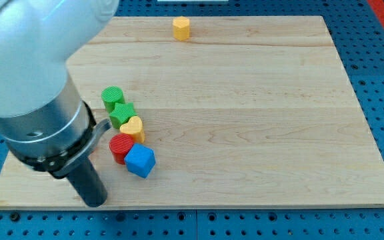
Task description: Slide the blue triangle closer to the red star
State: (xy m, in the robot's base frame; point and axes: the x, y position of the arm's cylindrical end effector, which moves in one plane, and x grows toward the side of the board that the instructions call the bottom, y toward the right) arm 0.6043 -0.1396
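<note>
My dark rod comes down from the large grey arm that fills the view's left, and my tip (95, 201) rests near the board's bottom left edge. A blue block (140, 161), which looks like a cube, lies to the right of and slightly above the tip, apart from it. A red block (120, 147) touches the blue block's upper left; it is a cylinder. No blue triangle shows; the arm hides part of the board's left side.
A yellow heart (133, 128), a green star (122, 115) and a green cylinder (113, 98) form a column above the red block. A yellow block (181, 28) sits near the top edge of the wooden board (259, 120).
</note>
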